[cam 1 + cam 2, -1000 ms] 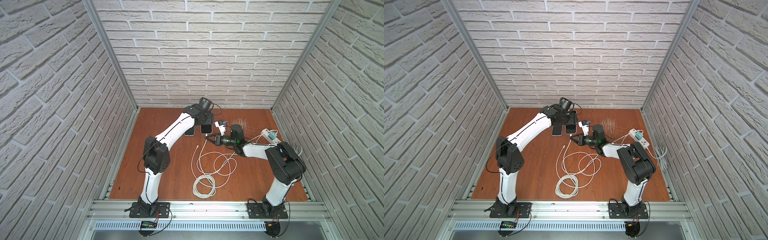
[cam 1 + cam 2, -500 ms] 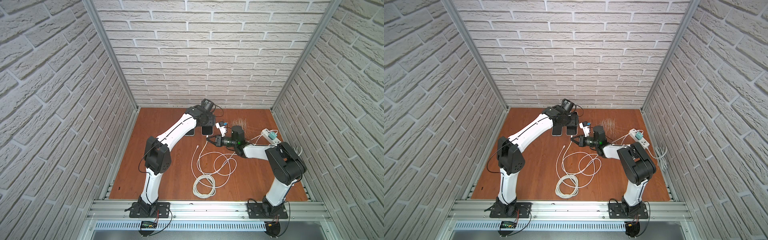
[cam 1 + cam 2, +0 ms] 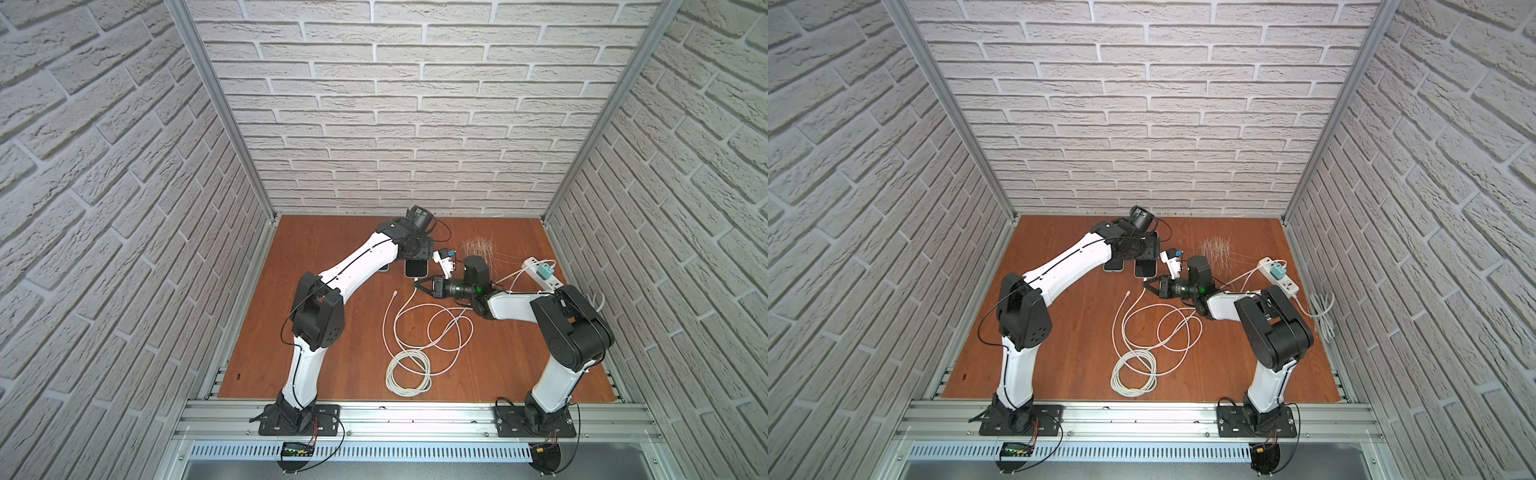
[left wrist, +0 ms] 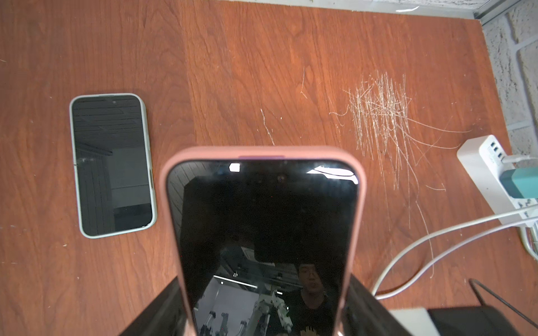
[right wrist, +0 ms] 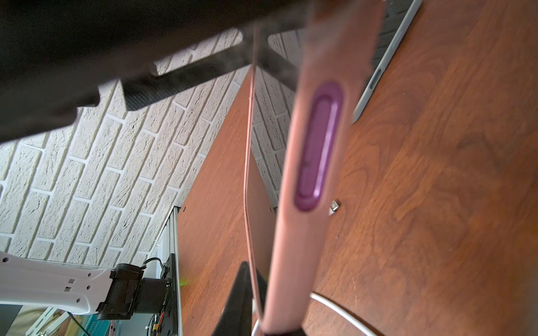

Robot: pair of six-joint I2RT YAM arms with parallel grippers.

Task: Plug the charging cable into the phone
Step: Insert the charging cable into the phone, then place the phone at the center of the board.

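Observation:
A phone [image 3: 416, 269] in a pink case is clamped across its width by my left gripper [image 4: 265, 305], screen up, just above the table at the back. Its long side edge, with a purple slot [image 5: 317, 145], fills the right wrist view directly ahead of my right gripper [image 5: 259, 314]. That gripper [image 3: 419, 282] is shut on a white charging cable [image 5: 334, 308] near its end. The held plug is hidden behind the phone and fingers, so I cannot tell whether it touches the port.
A second phone [image 4: 112, 164] in a pale case lies flat beside the held one. A loose plug [image 3: 394, 294] rests on the table. White cable loops end in a coil [image 3: 409, 372]. A power strip [image 3: 544, 274] lies at the right.
My left arm has shifted slightly to the right with the phone, toward the right gripper. The right arm has shifted slightly toward the front.

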